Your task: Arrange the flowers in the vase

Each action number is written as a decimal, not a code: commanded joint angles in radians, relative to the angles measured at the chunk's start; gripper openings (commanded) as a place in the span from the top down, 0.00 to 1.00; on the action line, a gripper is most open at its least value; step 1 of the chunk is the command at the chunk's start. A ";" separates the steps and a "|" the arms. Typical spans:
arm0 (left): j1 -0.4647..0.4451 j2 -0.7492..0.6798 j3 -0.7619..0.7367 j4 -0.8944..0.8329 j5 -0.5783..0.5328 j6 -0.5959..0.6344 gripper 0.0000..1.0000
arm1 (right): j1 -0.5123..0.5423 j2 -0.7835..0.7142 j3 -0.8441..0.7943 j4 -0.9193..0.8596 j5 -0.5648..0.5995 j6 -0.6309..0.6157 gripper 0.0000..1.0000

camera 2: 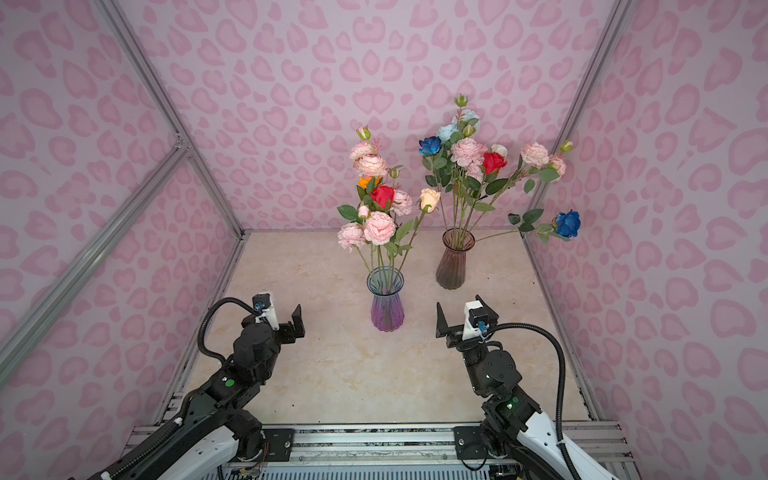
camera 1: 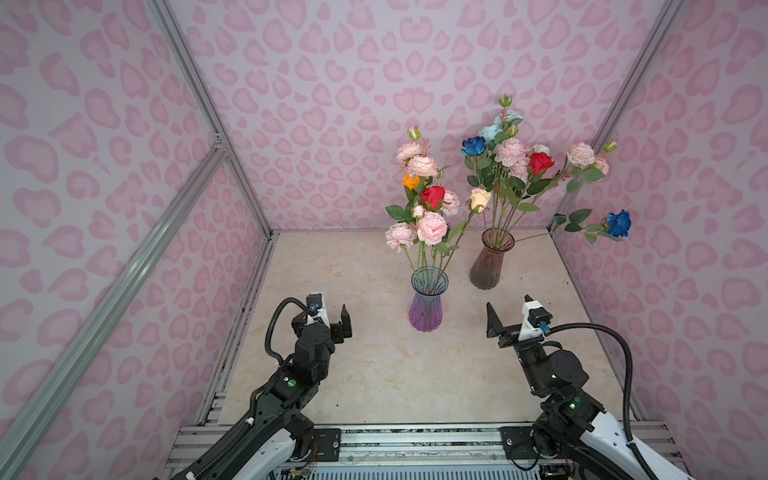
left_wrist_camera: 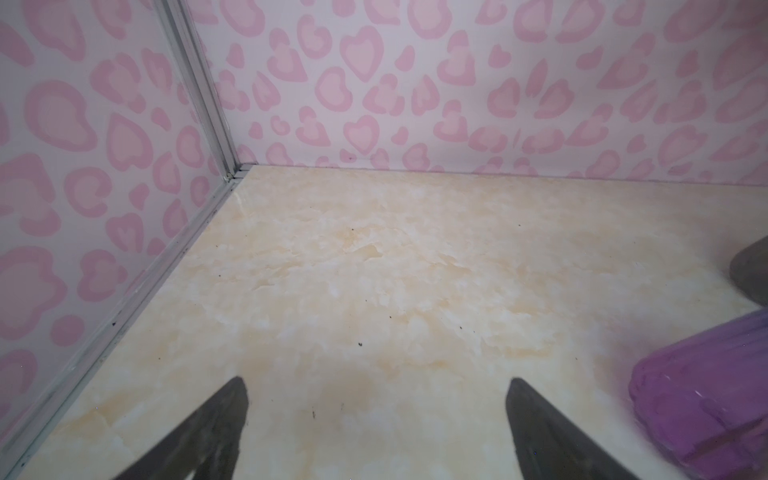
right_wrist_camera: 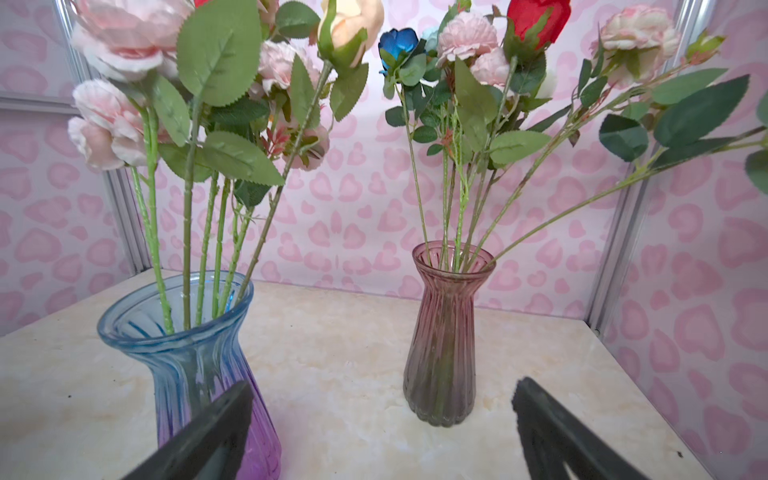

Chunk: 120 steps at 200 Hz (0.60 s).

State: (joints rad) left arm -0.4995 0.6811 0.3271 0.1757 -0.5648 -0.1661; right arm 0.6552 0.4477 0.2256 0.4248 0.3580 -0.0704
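Appearing all but finished — seeing the flowers (camera 1: 432, 227) seated in the purple vase (camera 1: 424, 309) and the brown vase (camera 1: 487, 266), none lying on the surface (camera 1: 374, 374). Holding left gripper (left_wrist_camera: 377, 382) and right gripper (right_wrist_camera: 383, 382) spread wide, empty — hovering short of the vases.

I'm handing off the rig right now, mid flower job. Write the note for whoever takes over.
Left gripper: open, empty, over bare table, apart from the purple vase.
Right gripper: open, empty, facing both vases.
Flowers: all stand in the purple vase or the brown vase behind it; none lie on the table.
Done: every visible stem is in a vase.
Left: perhaps only tidying; the dark blue rose leans far out of the brown vase, low to one side.
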 commanded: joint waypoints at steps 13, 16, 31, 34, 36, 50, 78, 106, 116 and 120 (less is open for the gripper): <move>0.096 -0.015 -0.104 0.413 -0.063 0.147 0.02 | -0.022 0.094 -0.005 0.113 -0.069 -0.015 0.02; 0.111 -0.012 -0.115 0.435 -0.053 0.161 0.02 | -0.025 0.104 -0.004 0.118 -0.074 -0.015 0.02; 0.196 0.027 -0.152 0.507 0.004 0.178 0.03 | -0.035 0.148 0.013 0.120 -0.090 -0.015 0.02; 0.214 0.037 -0.156 0.512 0.021 0.178 0.02 | -0.037 0.155 0.014 0.117 -0.092 -0.015 0.02; 0.226 0.044 -0.159 0.517 0.040 0.178 0.02 | -0.038 0.159 0.016 0.118 -0.093 -0.016 0.02; 0.298 0.100 -0.181 0.550 0.131 0.163 0.02 | -0.049 0.182 0.016 0.126 -0.097 -0.020 0.02; 0.378 0.277 -0.193 0.688 0.241 0.128 0.03 | -0.088 0.226 0.009 0.156 -0.140 -0.010 0.02; 0.427 0.533 -0.109 0.741 0.354 0.135 0.02 | -0.104 0.271 0.013 0.172 -0.177 -0.008 0.02; 0.436 0.582 -0.049 0.678 0.386 0.144 0.02 | -0.103 0.278 0.013 0.167 -0.174 -0.009 0.02; 0.442 0.592 -0.033 0.664 0.412 0.150 0.02 | -0.105 0.278 0.014 0.161 -0.173 -0.010 0.02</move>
State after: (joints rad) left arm -0.0788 1.1908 0.2092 0.7971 -0.2932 -0.0341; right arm 0.5537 0.7155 0.2382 0.5484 0.2089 -0.0822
